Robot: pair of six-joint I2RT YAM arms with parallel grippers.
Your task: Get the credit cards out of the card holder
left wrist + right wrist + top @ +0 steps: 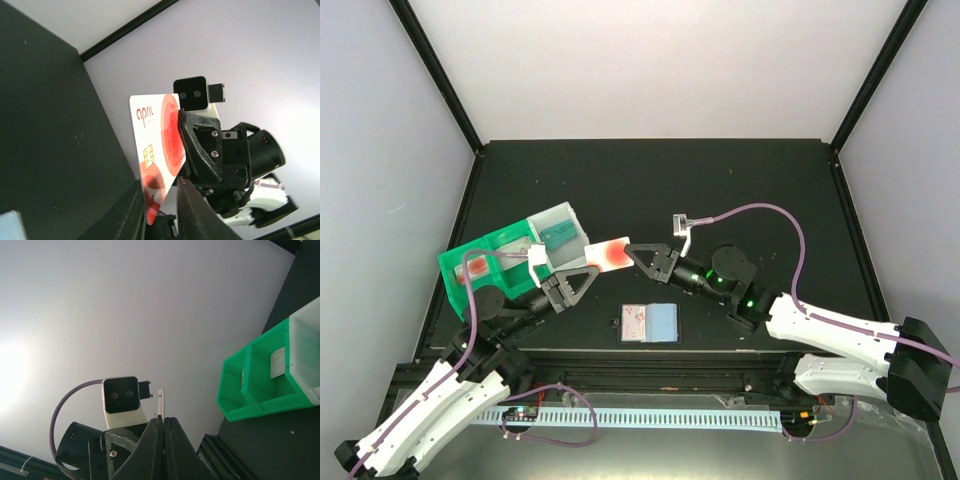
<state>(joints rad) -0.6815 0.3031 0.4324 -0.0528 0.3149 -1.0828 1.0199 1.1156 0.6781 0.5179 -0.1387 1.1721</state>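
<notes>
Top view: credit card [610,253] is in the air between the arms, above the table [760,190] and just beside the green tray [480,262]. The right gripper [642,256] is on one end, the left gripper [588,272] at the other. The card holder [650,323] lies open near the front edge, well apart from both, and red marks on one panel may be another card. Left wrist: fingers [192,210] stand narrow on either side of the card's lower end, but I cannot tell whether they clamp it. Right wrist: fingers [172,440] are pressed together, with the card edge-on between their tips. Risks, as judged: if the right lets go before the left has a firm hold, the card drops. If both pull while clamped, it bends or twists out. The left's bite looks shallow and may let the card pivot.
</notes>
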